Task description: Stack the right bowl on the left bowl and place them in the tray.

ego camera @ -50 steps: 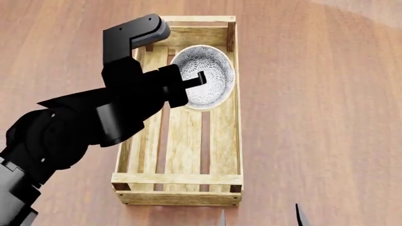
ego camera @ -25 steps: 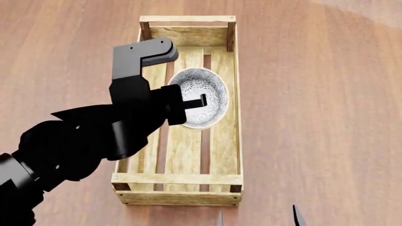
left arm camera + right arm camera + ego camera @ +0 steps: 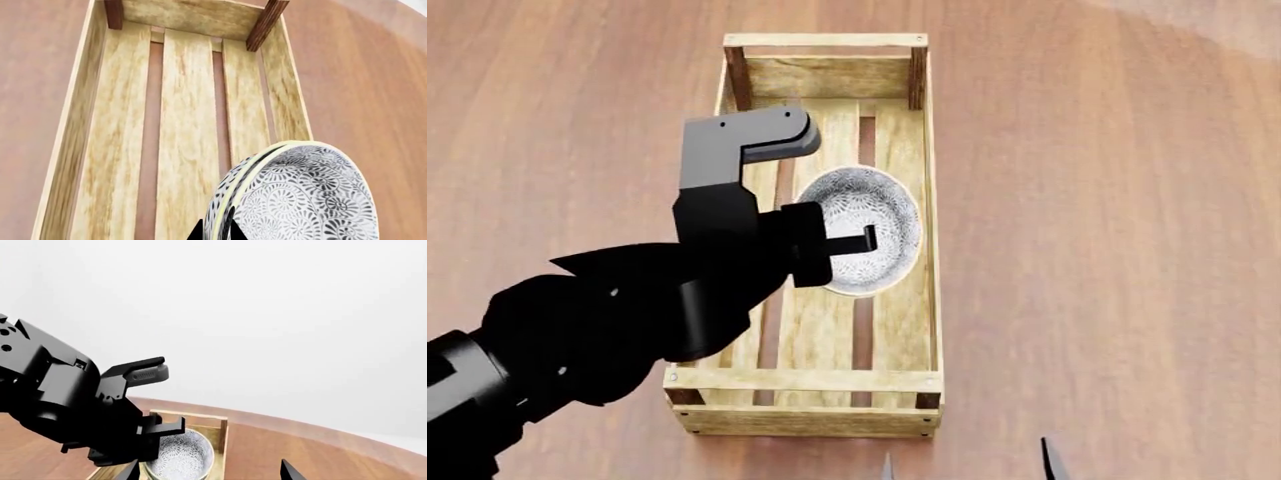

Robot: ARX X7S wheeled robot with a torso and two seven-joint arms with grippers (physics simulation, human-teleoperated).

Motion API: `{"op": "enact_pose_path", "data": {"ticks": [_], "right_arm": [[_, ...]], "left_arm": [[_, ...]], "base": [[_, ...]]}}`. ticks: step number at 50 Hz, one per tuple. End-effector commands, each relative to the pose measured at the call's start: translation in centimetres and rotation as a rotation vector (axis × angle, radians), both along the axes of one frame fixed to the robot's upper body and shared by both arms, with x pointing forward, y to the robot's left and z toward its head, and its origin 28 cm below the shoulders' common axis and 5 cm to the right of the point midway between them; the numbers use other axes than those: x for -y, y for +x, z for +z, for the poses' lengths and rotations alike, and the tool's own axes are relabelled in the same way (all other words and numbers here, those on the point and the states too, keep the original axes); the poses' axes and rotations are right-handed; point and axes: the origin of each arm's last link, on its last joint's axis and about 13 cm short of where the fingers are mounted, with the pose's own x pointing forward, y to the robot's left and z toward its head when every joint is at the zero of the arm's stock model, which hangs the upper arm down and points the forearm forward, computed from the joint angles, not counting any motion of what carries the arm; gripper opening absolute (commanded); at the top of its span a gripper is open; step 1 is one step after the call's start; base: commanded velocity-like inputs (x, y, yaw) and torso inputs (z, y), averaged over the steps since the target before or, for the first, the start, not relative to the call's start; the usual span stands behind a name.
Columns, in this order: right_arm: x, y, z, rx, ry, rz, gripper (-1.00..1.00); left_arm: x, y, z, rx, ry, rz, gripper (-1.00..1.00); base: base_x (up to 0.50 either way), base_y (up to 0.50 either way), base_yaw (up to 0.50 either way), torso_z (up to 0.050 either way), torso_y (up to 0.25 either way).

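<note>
Two nested patterned bowls (image 3: 874,215), grey-white with pale rims, hang tilted over the middle of the pale wooden tray (image 3: 801,381). My left gripper (image 3: 851,243) is shut on their rim from the tray's left side. The left wrist view shows both rims (image 3: 235,192) pinched between the two black fingertips of the left gripper (image 3: 215,232), with the tray's slats (image 3: 187,100) beyond. Whether the stack touches the tray floor I cannot tell. My right gripper (image 3: 968,468) stands open at the near edge, holding nothing; in its own view the right gripper (image 3: 210,472) frames the bowls (image 3: 180,456) and the tray (image 3: 221,426).
The tray rests on a brown wooden tabletop (image 3: 1094,250). My bulky black left arm (image 3: 614,320) covers part of the tray's left side. A white wall (image 3: 267,315) fills the background of the right wrist view.
My left gripper has carried the stacked bowls from the tray's far end toward its middle and lower. The right gripper's tips have barely shifted.
</note>
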Motion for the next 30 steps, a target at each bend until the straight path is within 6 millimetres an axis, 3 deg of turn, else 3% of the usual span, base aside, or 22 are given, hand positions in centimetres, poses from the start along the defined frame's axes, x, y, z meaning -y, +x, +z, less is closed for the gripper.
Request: {"op": "enact_pose_path", "data": {"ticks": [1,30], "right_arm": [[-0.1,0.2,0.1,0.017,-0.009,0.005,1.0],[-0.1,0.3,0.2,0.013,0.001,0.007,1.0]], "left_arm": [[0.6,0.0,0.1,0.027,-0.028,-0.032,-1.0],[0.3,-0.1,-1.4,0.028,0.007,-0.057,-1.0]], "base": [[0.0,0.0,0.0,0.0,0.0],[0.0,0.0,0.0,0.0,0.001]]}}
